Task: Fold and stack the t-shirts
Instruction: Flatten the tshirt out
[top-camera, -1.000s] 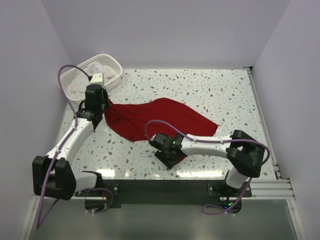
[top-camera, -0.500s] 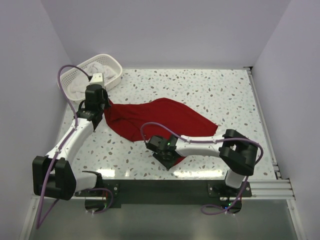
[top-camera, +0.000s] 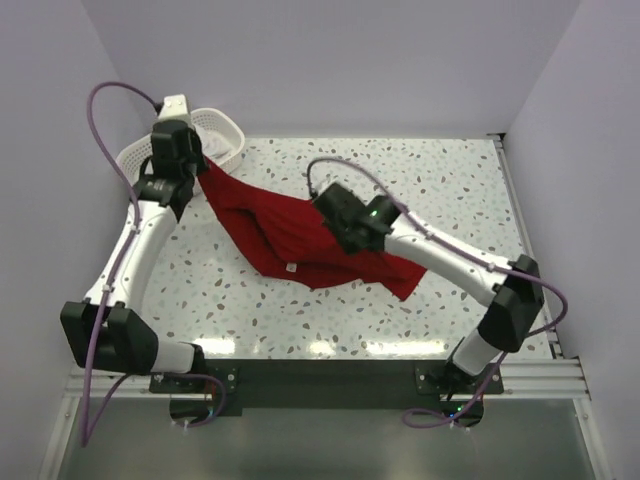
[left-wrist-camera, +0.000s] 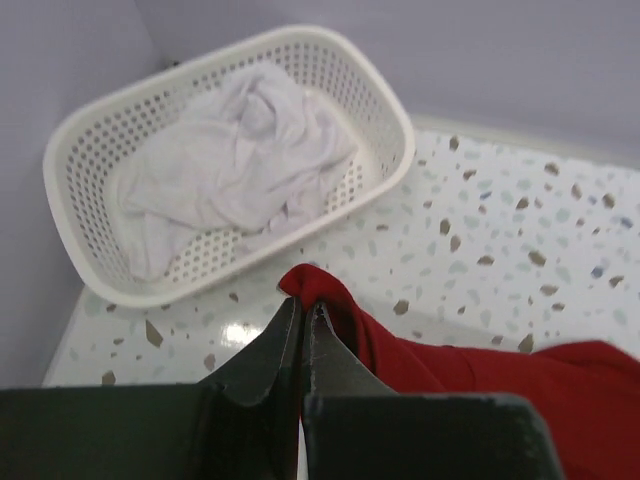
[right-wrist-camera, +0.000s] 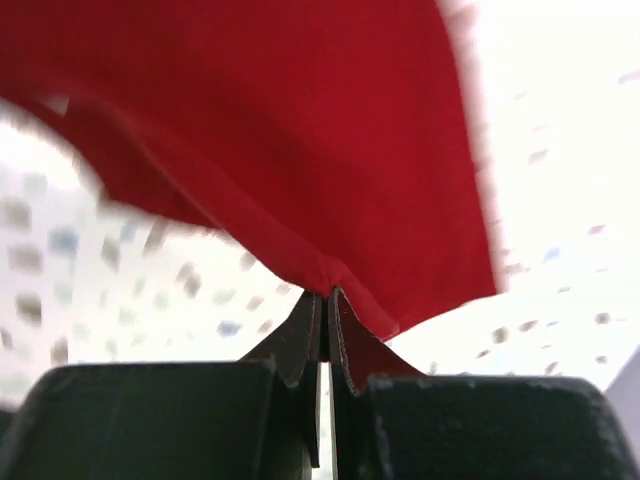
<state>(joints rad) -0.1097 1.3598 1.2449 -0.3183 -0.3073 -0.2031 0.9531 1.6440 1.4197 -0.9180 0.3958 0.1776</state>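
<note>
From the top, the left gripper (top-camera: 200, 165) is far back on the left side, right by the white basket (top-camera: 228, 128). Its 2 fingers are pinched tight on 1 corner of the red t-shirt (top-camera: 290, 235). The right gripper (top-camera: 328, 212) is near the middle of the speckled table (top-camera: 450, 190), and it is pinched tight on the red t-shirt too. The shirt hangs like a hammock between the 2 grippers and sags down in the middle. A loose end droops to the right, under the right arm. A small white label (top-camera: 290, 267) shows at the low edge of the shirt. It is hard to tell if the low part touches the table.

From the left wrist, the 2 dark fingers are pressed together with a little bump of red cloth poking up between their tips. The rest of the red shirt runs off to the right. Behind the fingers sits the basket, close to the wall. The white t-shirts (left-wrist-camera: 230, 160) lie crumpled inside it.

From the right wrist, the 2 fingers are closed on a fold of the red shirt. The red cloth spreads out wide above them. The table behind looks blurry.
</note>
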